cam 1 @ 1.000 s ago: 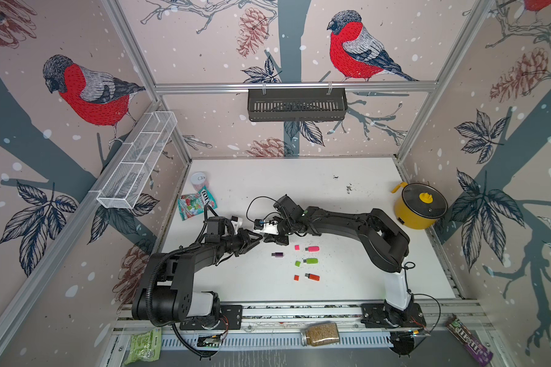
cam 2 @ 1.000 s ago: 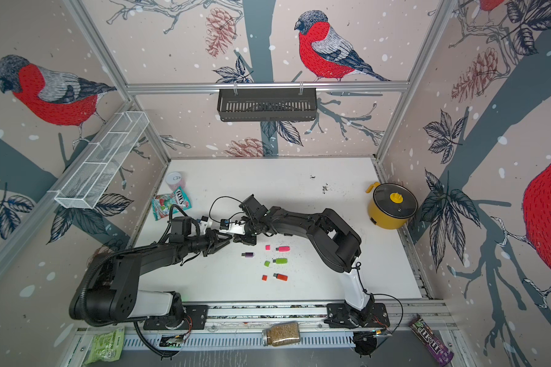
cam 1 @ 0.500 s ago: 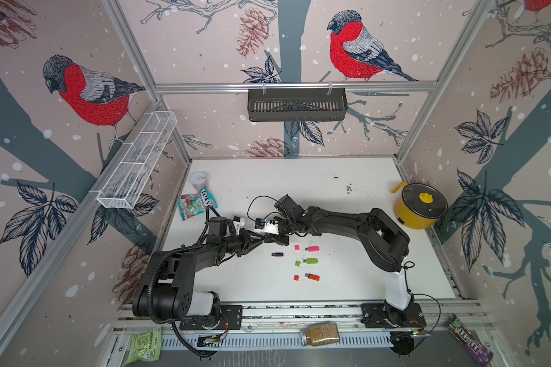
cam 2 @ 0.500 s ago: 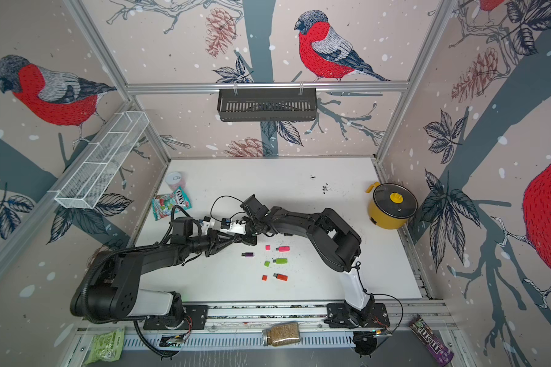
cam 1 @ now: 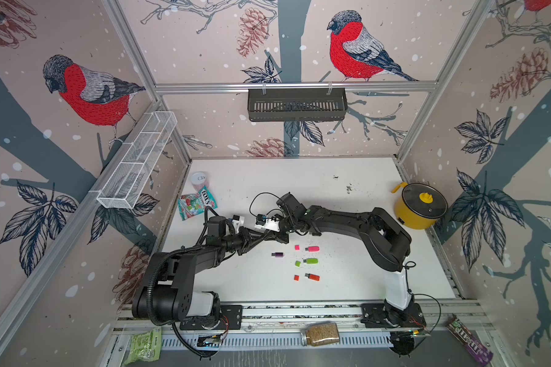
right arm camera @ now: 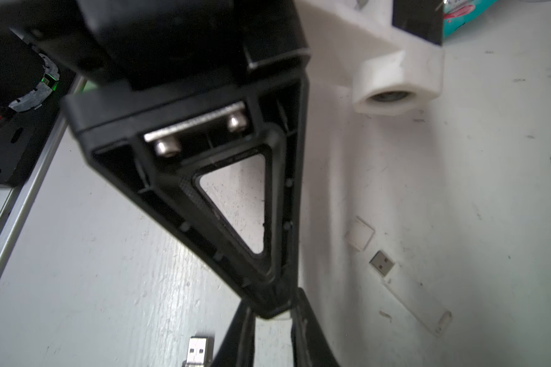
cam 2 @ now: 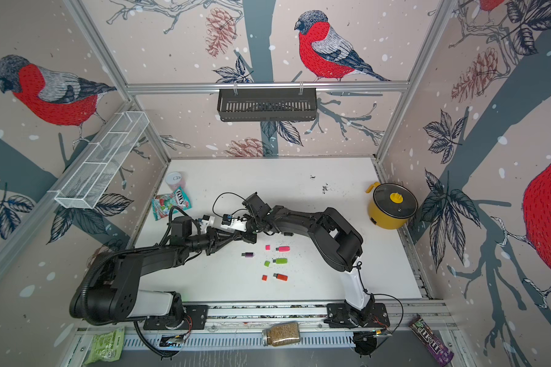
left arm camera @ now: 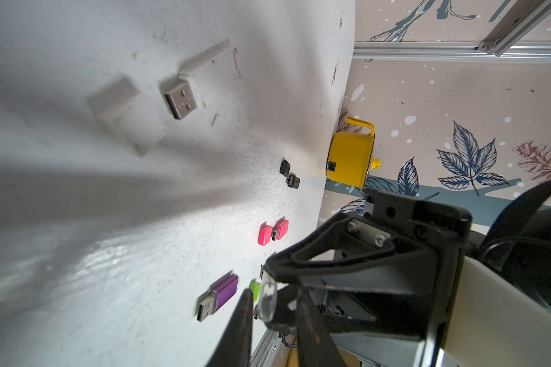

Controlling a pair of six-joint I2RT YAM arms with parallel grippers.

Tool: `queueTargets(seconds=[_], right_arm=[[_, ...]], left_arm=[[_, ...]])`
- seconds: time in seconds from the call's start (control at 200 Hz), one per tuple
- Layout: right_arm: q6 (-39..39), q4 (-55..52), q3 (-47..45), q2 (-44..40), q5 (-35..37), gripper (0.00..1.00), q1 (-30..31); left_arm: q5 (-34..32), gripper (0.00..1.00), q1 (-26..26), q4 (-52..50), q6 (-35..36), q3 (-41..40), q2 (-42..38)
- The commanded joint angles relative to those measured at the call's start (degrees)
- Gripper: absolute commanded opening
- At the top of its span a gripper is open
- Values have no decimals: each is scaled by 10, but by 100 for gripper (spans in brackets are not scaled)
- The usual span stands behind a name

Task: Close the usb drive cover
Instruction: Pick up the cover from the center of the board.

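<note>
Right claw [left arm camera: 268, 275] and left claw [right arm camera: 274, 313] meet above white tabletop [left arm camera: 140, 254]: hand-over step, apparently.
Purple USB drive [left arm camera: 225, 290], metal plug [left arm camera: 206, 306] bare, lies just below; right claw pinches clear plastic cap [left arm camera: 268, 297], left claw stands narrowly open around it. Next: align cap with plug, push home.

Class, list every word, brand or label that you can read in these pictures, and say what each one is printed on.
"FOX'S": on the candy bag near the left wall.
"m&m's": on the purple packet in front of the table, only partly legible.
Green packet: print too small to read.
Cup lid: mark too blurred to read.
</note>
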Motion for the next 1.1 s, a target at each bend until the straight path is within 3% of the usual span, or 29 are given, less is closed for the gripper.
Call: queueTargets(seconds=[0.0, 0.921, 0.996, 1.096], right_arm=[[12, 22, 0, -5, -11, 20, 2], [28, 18, 28, 9, -27, 20, -7], [27, 18, 29, 9, -22, 25, -7], [19, 13, 29, 6, -8, 44, -9]], left_arm=[[20, 24, 0, 25, -15, -1, -4], [21, 7, 0, 23, -15, 3, -10], [19, 6, 0, 23, -13, 4, -10], [14, 5, -1, 11, 0, 11, -11]])
